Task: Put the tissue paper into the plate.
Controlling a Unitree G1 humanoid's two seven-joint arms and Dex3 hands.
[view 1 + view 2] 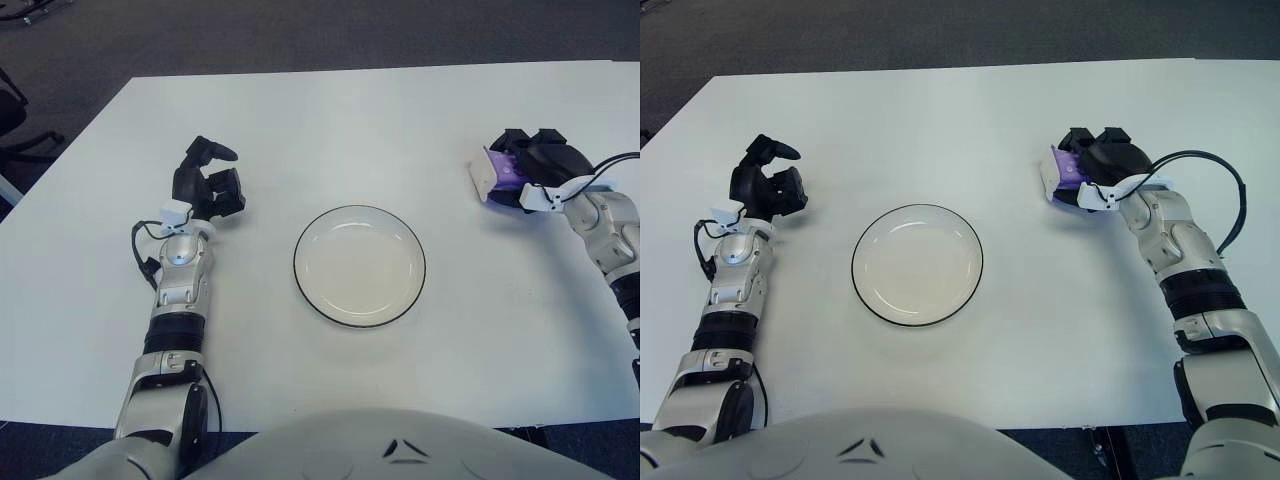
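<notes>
A white plate with a dark rim (360, 264) sits on the white table in front of me. The tissue paper packet (498, 176), white and purple, is at the right of the table. My right hand (520, 172) is over it with the fingers curled around it; the packet also shows in the right eye view (1062, 172). I cannot tell whether it is lifted off the table. My left hand (208, 182) is left of the plate, fingers relaxed and holding nothing.
The white table (330, 120) stretches wide around the plate. Dark carpet lies beyond its far edge. A dark chair (12, 120) stands at the far left.
</notes>
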